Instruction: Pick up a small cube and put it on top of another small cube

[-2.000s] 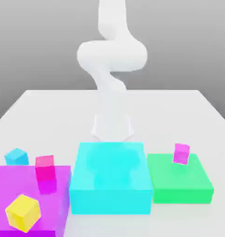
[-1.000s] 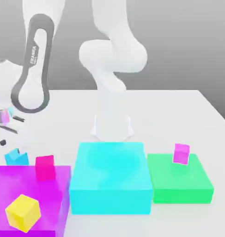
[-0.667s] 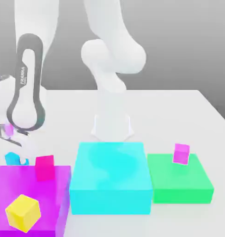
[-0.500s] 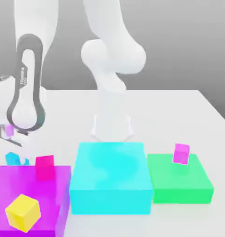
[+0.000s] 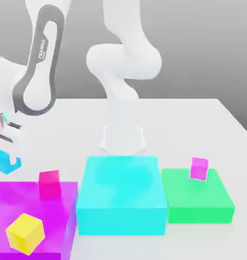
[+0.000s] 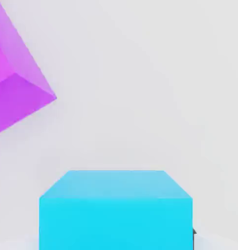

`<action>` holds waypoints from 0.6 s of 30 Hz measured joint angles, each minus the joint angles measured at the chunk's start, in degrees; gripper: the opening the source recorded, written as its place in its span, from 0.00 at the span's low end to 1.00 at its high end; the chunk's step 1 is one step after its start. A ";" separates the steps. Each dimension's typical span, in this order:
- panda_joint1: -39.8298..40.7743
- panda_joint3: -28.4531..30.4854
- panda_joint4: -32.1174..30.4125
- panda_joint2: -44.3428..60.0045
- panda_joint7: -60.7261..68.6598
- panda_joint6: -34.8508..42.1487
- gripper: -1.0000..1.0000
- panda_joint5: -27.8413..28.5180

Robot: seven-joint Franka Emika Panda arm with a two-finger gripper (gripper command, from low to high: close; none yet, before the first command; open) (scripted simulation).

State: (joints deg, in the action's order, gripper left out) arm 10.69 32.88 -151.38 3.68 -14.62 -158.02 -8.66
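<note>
Tool point(image 5: 4, 161) around small sky-blue glossy cube point(image 5: 1, 161), above table point(image 5: 196, 122).

Glossy sky-blue small cube point(image 5: 3, 161), smooth plastic-like magenta block point(image 5: 34, 208) — matt white table point(image 5: 196, 127)

Your arm point(image 5: 41, 66), out of the exterior view two seconds ago, now reaches down at that view's left edge, its dark-banded link sitting higher than it does half a second back. The small cube point(image 5: 4, 160) no longer rests on the desk point(image 5: 196, 127) behind the magenta block point(image 5: 34, 213); it now hangs above the desk, further toward the exterior view's left, under the hand. A dark finger point(image 5: 16, 162) now shows against the cube's side.
</note>
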 joint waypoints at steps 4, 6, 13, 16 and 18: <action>-8.57 -4.27 2.30 -4.39 -1.36 3.13 0.00 2.92; -13.04 -6.85 1.39 -6.65 -1.43 4.66 0.00 3.55; -25.55 -17.80 -4.41 -14.29 -0.86 9.74 0.00 4.64; -31.43 -23.43 -7.11 -17.73 -0.39 12.00 0.00 4.84; -35.70 -27.44 -8.97 -20.17 -0.08 13.66 0.00 4.94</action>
State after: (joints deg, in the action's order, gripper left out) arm -25.01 5.43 -160.35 -16.49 -14.70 -144.37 -3.72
